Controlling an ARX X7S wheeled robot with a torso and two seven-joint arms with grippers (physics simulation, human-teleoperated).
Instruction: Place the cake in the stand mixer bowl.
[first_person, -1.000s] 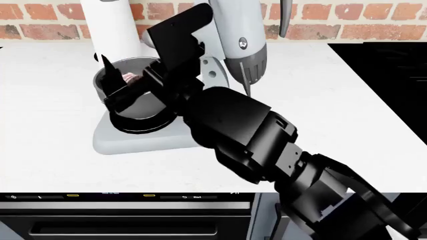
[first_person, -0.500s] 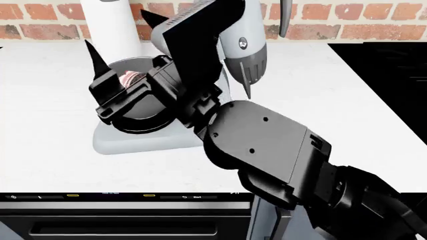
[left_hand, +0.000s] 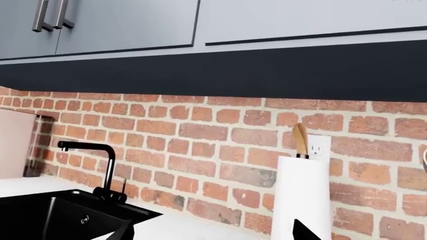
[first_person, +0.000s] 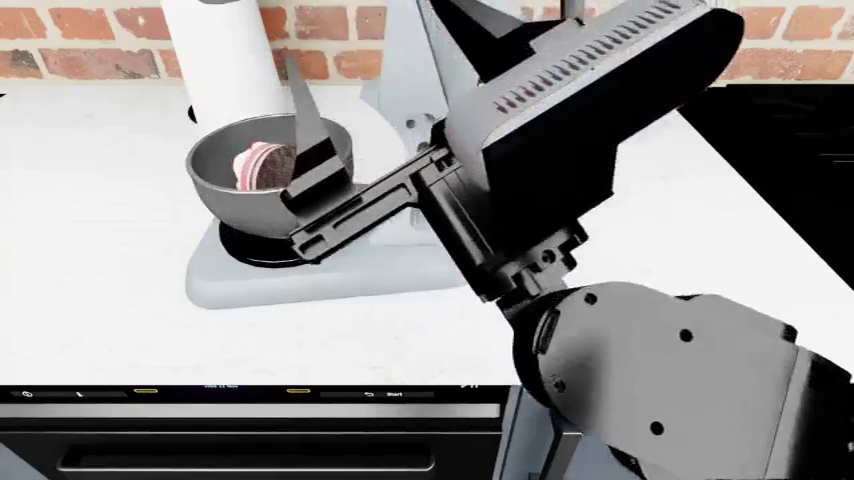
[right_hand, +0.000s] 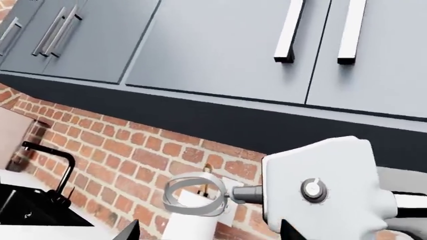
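The cake (first_person: 262, 165) lies tilted on its side inside the stand mixer bowl (first_person: 224, 195), pink striped side showing. My right gripper (first_person: 376, 45) is raised just right of the bowl, close to the head camera, open and empty. One finger (first_person: 315, 130) stands over the bowl's right rim. In the right wrist view the right gripper (right_hand: 210, 234) shows only two fingertips set wide apart, pointing at the mixer head (right_hand: 323, 192) and whisk (right_hand: 195, 196). My left gripper (left_hand: 213, 235) is open, empty and faces the brick wall, and it is out of the head view.
A white paper towel roll (first_person: 234, 60) stands behind the bowl, also seen in the left wrist view (left_hand: 300, 197). A black sink (left_hand: 53, 217) with a faucet (left_hand: 100, 167) lies off to one side. A black cooktop (first_person: 787, 150) fills the counter's right end. The oven front (first_person: 267, 440) is below.
My right gripper has let go of the cake and lifted up out of the bowl toward the camera. The cake stays in the bowl.
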